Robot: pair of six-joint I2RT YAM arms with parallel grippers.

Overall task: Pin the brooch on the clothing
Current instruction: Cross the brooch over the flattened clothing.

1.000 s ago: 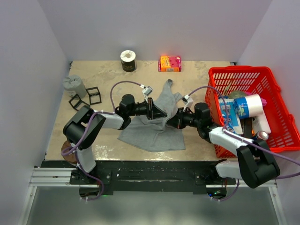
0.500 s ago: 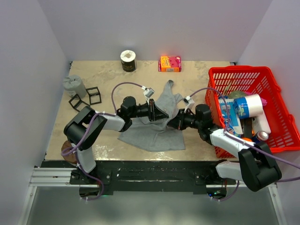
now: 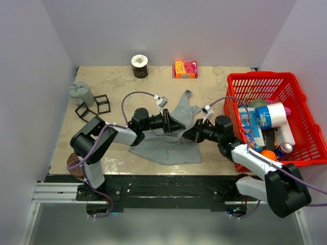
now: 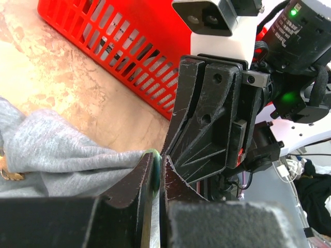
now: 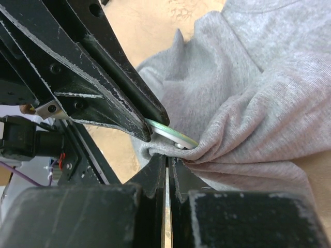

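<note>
Pale walls (image 3: 173,30) close in a beige, marbled table (image 3: 117,84). A tape roll (image 3: 139,65) and a pink and orange box (image 3: 185,69) stand at the back, and a red basket (image 3: 261,75) full of odds and ends fills the right side. The grey top (image 3: 163,148) lies mid-table, bunched up where the arms meet. The left gripper (image 3: 179,125) pinches the brooch (image 5: 170,135) against the cloth; only a thin pale-green disc shows. The right gripper (image 3: 189,134), fingers pressed together, nips a fold of the top just beside it.

Plain white walls (image 3: 168,25) w/ beige, maybe stone-look, tabletop (image 3: 117,81).
</note>
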